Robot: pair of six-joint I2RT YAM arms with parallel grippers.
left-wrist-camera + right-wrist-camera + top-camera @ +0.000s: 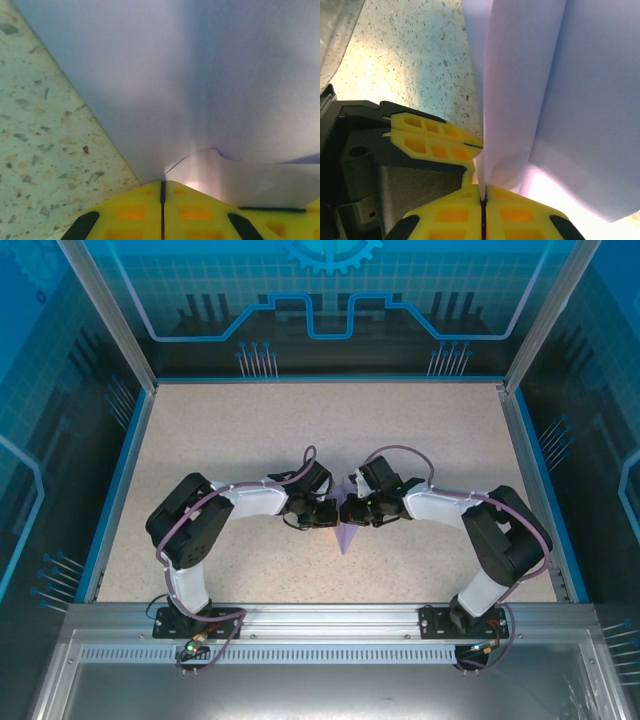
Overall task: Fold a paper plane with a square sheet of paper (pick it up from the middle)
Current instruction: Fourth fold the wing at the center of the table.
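Note:
The lavender sheet of paper (pixel 346 537) is creased into a pointed shape, with its tip toward the near edge of the table. It is held up between the two grippers at the table's middle. My left gripper (pixel 333 512) comes in from the left, its yellow fingertips (pixel 145 200) pressed together on the paper's edge (pixel 200 75). My right gripper (pixel 358 510) is shut on a standing fold of the paper (pixel 515 100), with the sheet pinched at its tips (pixel 483 192). In the right wrist view the left gripper's fingers (pixel 435 142) touch the same fold from the side.
The speckled beige tabletop (pixel 250 430) is ringed by a blue rim and transparent blue walls (pixel 70 390). Both arm bases sit on the metal rail (pixel 320 625) at the near edge.

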